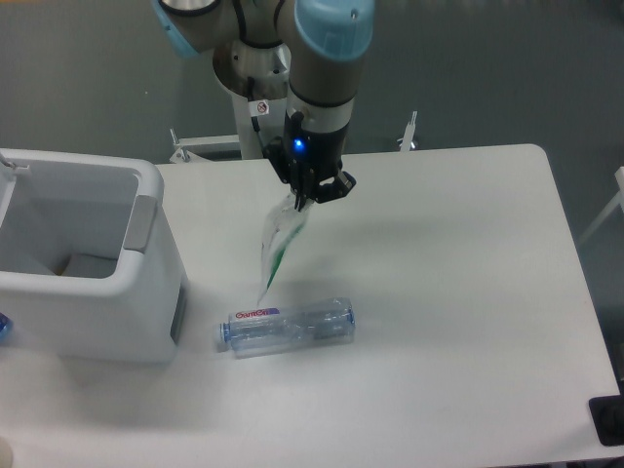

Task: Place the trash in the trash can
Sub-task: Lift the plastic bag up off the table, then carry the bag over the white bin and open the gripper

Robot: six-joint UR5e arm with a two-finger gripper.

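Observation:
My gripper (pixel 310 193) is shut on the top of the clear plastic bag (pixel 278 246), which hangs down limp above the table. The clear plastic bottle (pixel 288 327) with a blue cap and red-blue label lies on its side on the table, below the bag's lower end. The white trash can (pixel 83 258) stands at the left edge of the table, open at the top, well left of the gripper.
The arm's base and mount (pixel 255 68) stand behind the table's far edge. A grey panel (pixel 143 223) sits on the can's right rim. The white table (pixel 458 292) stretches to the right of the bottle.

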